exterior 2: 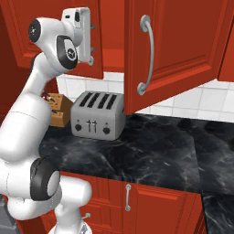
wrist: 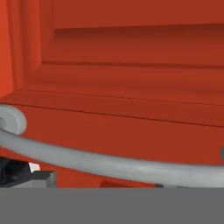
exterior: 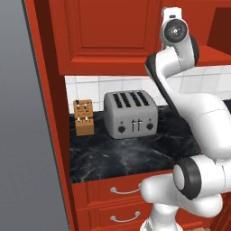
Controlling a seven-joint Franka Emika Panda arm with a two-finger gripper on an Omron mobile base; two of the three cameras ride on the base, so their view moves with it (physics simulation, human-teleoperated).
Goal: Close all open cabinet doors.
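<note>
Right before the claw [exterior 2: 90, 43], whose state I cannot tell, a stiff, glossy cabinet door [wrist: 131, 78] is offering its handle [wrist: 109, 164] for gripping.

- The white arm [exterior: 198, 117] rises from the lower right of the left base view, bulky lower links stacked over a dark joint ring low in the frame.
- From there a slimmer link slants up and left to a dark elbow, then turns to a round wrist housing near the top, right of centre.
- In the right base view the arm [exterior 2: 27, 123] climbs the left edge and bends right at the upper left.
- The tool [exterior 2: 90, 43] points right from the white hand (its fingers look like small dark stubs); whether they stand apart cannot be told.
</note>
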